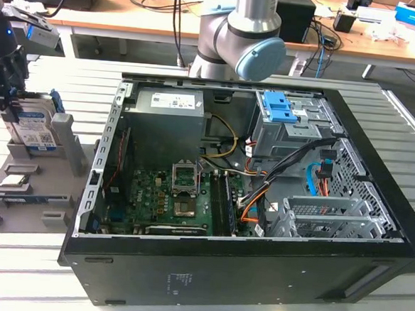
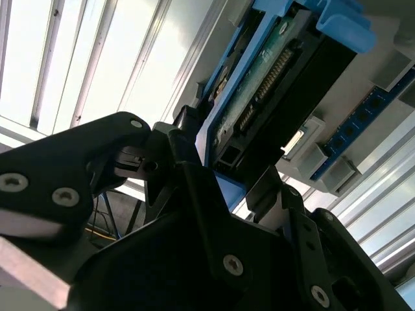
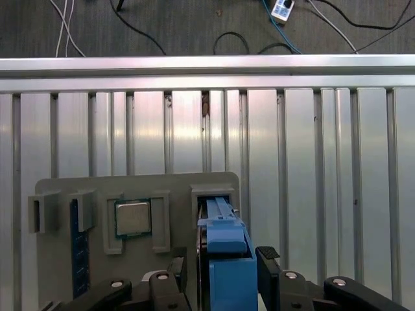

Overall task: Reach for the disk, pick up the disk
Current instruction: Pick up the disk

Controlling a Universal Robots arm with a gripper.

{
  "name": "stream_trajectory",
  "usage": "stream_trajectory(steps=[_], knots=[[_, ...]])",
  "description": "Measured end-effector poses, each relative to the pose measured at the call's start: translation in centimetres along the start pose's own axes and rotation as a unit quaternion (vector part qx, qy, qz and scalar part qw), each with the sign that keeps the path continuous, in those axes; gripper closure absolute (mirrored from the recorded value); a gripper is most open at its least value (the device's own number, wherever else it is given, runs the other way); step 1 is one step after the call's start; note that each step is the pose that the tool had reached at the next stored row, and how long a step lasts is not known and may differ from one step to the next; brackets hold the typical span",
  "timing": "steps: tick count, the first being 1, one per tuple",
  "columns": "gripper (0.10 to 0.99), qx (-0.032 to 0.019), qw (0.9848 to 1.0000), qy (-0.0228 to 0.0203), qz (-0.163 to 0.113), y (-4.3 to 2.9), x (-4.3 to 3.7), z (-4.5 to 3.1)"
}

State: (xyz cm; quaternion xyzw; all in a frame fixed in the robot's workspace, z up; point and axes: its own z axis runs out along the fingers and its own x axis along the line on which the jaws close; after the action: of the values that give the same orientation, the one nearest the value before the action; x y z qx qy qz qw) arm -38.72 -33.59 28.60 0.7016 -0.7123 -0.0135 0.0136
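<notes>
- The claw [image 3: 224, 265] is hanging straight above the grey holder tray [image 3: 175, 184] and is standing astride the disk [image 3: 227, 243], with one black side on each face of it.
- I cannot tell whether the claw is already pressing on the disk or is only placed closely around it.
- The disk is standing upright on its edge in a slot of the holder tray, and its lower part is sitting inside the slot.
- In the first wrist view its bright blue plastic rail is facing the camera. In the second wrist view the green circuit board side and a row of connector pins are showing.
- In the exterior view the blue-and-white label with barcodes is facing outward.
- A square silver processor chip [image 3: 133, 218] is lying flat in its own pocket of the same tray, near the disk but apart from it.
- A narrow blue strip [image 3: 76, 249] is standing in another slot of the tray, on the far side of the chip from the disk.
- The tray is resting on the slatted aluminium tabletop [image 3: 311, 162].
- In the exterior view the tray is lying at the exterior view's left of an open black computer case [image 1: 256, 273].
- Inside the case a green motherboard [image 1: 155, 194], a grey power supply [image 1: 172, 103] and a flat blue latch piece [image 1: 278, 107] are showing.
- The grey robot arm [image 1: 240, 44] is rising behind the case.
</notes>
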Motion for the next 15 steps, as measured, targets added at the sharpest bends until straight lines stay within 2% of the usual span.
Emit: stream_trajectory(steps=[1,2,4,15], knots=[[0.624,0.0,1.0,0.0,0.0,0.0,0.0,0.0],[0.624,0.0,1.0,0.0,0.0,0.0,0.0,0.0],[0.722,0.0,1.0,0.0,0.0,0.0,0.0,0.0],[0.722,0.0,1.0,0.0,0.0,0.0,0.0,0.0]])
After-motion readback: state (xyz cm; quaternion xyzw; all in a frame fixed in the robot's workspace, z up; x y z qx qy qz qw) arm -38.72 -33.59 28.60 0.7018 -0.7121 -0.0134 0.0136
